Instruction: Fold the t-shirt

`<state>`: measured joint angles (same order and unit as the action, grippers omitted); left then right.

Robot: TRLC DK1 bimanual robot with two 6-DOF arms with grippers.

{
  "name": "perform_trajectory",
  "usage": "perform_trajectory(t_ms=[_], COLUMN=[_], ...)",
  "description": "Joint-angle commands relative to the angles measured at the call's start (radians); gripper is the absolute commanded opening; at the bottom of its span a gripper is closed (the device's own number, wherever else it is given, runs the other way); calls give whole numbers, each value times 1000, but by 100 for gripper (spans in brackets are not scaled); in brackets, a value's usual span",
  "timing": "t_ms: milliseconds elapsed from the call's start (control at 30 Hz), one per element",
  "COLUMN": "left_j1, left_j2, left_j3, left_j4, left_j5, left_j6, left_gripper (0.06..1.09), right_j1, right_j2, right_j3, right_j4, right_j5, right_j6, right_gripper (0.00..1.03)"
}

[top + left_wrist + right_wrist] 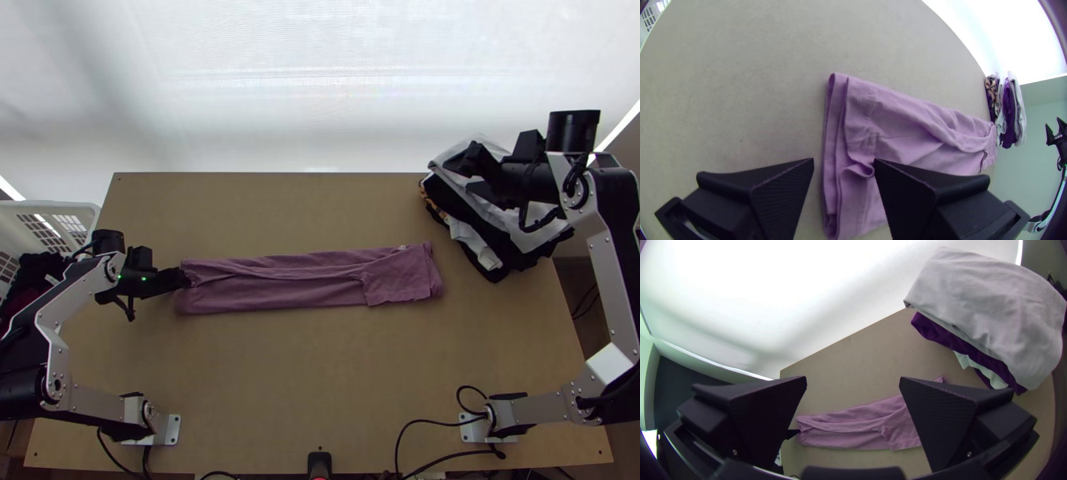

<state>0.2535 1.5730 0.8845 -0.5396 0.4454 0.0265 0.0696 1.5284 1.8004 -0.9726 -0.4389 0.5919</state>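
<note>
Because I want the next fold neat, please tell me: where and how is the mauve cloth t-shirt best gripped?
I would pinch the mauve cloth t-shirt at its short end by the left gripper, coming from that end and taking all layers. The shirt lies as a long, flat strip, its folded layers stacked at that end.

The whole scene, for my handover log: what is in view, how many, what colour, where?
t-shirt: one, mauve, folded into a strip mid-table
table: one, light brown, under the shirt
clothes stack: one, white on top, darker and pale layers below, far right corner
basket: one, white, off the left edge
clothes in it: dark, count unclear
backdrop: one, white, beyond the far edge
arms: two, silver-grey and black, left and right
left hand: one, black, at the shirt's left end
right hand: one, black, above the stack
</note>
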Motion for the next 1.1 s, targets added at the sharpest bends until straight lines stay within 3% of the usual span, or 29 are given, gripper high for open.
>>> perform_trajectory(t_ms=[0,333,467,667,900,1067], left_j1=[-30,-145,-145,-25,210,303], left_j2=[42,74,65,53,68,73], left_j3=[-21,-15,-12,19,116,223], left_j4=[3,13,36,7,-131,-266], left_j5=[7,6,6,6,7,15], left_j6=[-8,-94,-123,-69,115,167], left_gripper=[74,70,11,10,10,10], right_j1=[-10,-11,-13,-25,-28,-24], right_j2=[-16,-13,-13,-13,-16,-17], right_j3=[33,51,56,50,33,25], right_j4=[-12,-15,-17,-17,-17,-17], right_j5=[-11,-11,-11,-9,-9,-9], right_j6=[17,17,17,11,0,0], right_gripper=[98,98,98,98,98,98])
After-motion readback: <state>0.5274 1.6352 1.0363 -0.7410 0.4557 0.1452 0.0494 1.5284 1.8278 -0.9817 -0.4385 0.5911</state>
